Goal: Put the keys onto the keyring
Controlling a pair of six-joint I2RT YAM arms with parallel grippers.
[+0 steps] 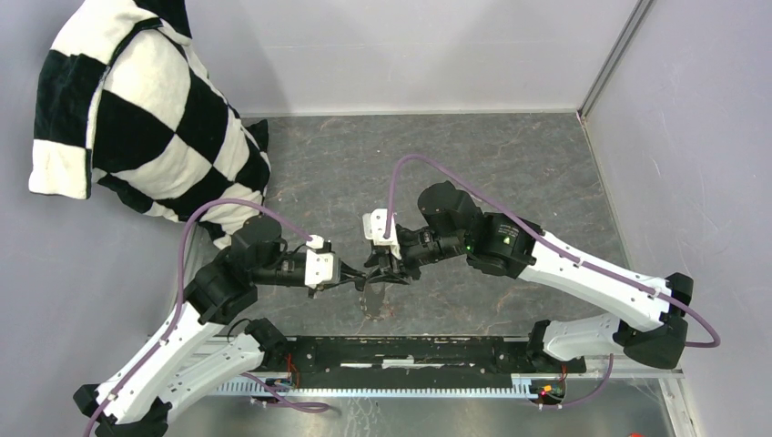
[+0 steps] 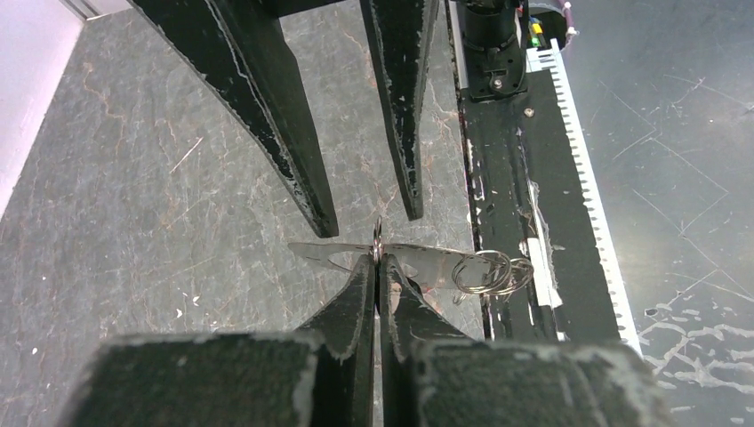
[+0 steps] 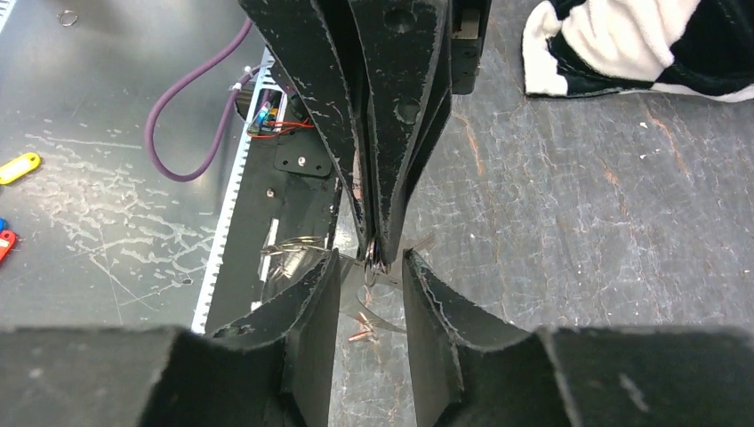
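My left gripper [image 2: 378, 260] is shut on a thin silvery wire seen edge-on, the keyring [image 2: 378, 233], and holds it above the table. A flat silvery metal piece [image 2: 427, 260], which looks like a key, lies crosswise at the ring. Small split rings [image 2: 485, 271] hang at its right end. My right gripper [image 3: 372, 258] faces the left one, open. Its fingers [image 2: 302, 169] straddle the left fingertips [image 3: 391, 133] and the keyring [image 3: 378, 264] without touching them. In the top view both grippers [image 1: 360, 278] [image 1: 387, 271] meet mid-table, with a metal piece [image 1: 369, 305] dangling below.
A black-and-white checkered pillow [image 1: 146, 118] lies at the back left. The black base rail [image 1: 410, 350] runs along the near edge. Beyond the rail lie a yellow tag [image 3: 18, 166], a red tag [image 3: 4, 245] and a small loose ring [image 3: 67, 16].
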